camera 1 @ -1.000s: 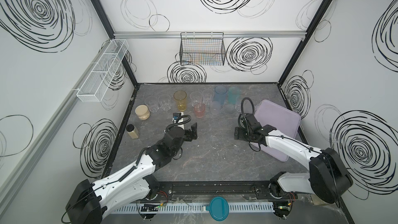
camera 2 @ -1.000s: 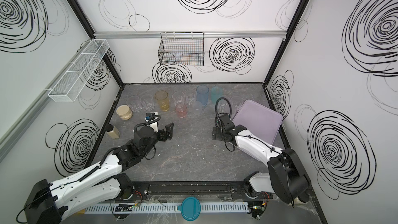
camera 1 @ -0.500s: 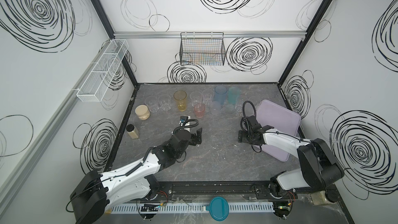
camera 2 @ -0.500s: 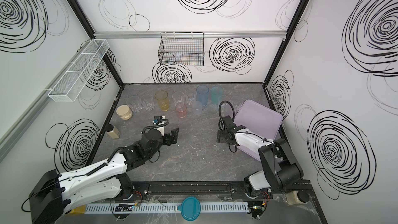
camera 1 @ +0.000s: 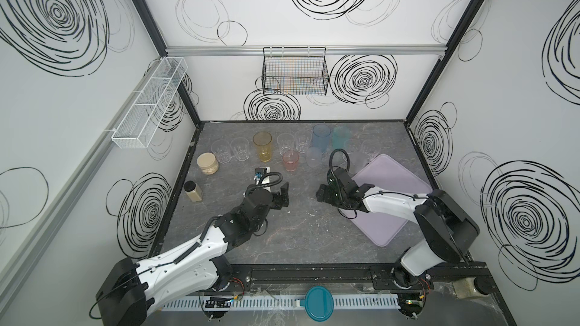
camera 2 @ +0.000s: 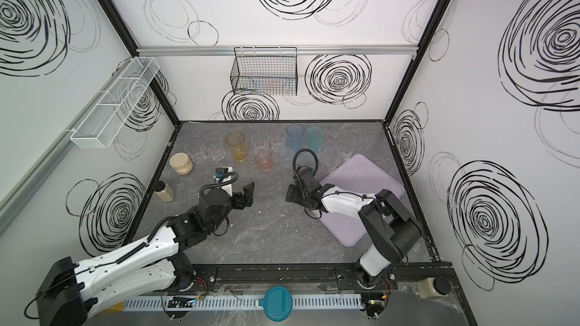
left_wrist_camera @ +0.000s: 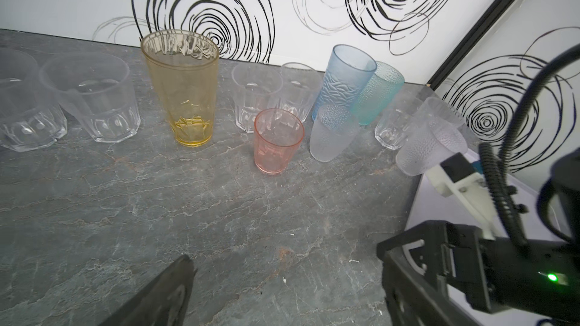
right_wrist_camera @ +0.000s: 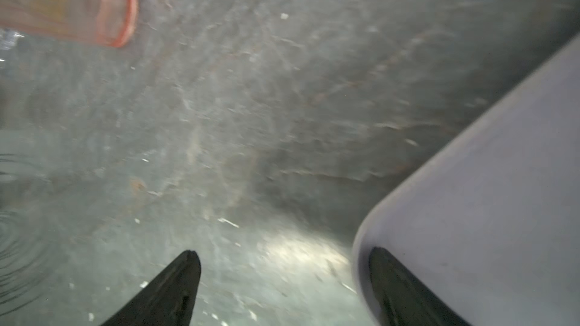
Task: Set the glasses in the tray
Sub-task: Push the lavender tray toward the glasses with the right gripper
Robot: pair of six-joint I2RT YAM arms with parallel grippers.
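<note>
Progress: nothing placed yet, so the whole job is left.

Nearest, mid-table: the left gripper [camera 1: 278, 194] has its jaws wide apart and empty. It sits well above the bare table [camera 1: 298, 239] and is aimed at the far row. The right gripper [right_wrist_camera: 284, 261] is also spread and holds nothing. In the wrist view one of its fingers overlaps a tray corner and the other is over the table. Whether it is touching or just above, I cannot tell.

The tray [camera 1: 395, 192] lies askew on the right side and is empty.

Farthest: the glasses [left_wrist_camera: 257, 98], about a dozen, all stand upright on the table along the back edge. The pink glass [left_wrist_camera: 277, 141] stands forward of the row, closest to both grippers, and is a likely first pick. Two frosted ones sit just beside the tray's far corner, outside it.

Compared with one second ago, the right gripper has shifted from the tray edge toward table centre, and its arm has swung inward. The left gripper is in roughly the same spot, with its arm reposed. The glasses have not moved, but the tray has shifted toward table centre.
</note>
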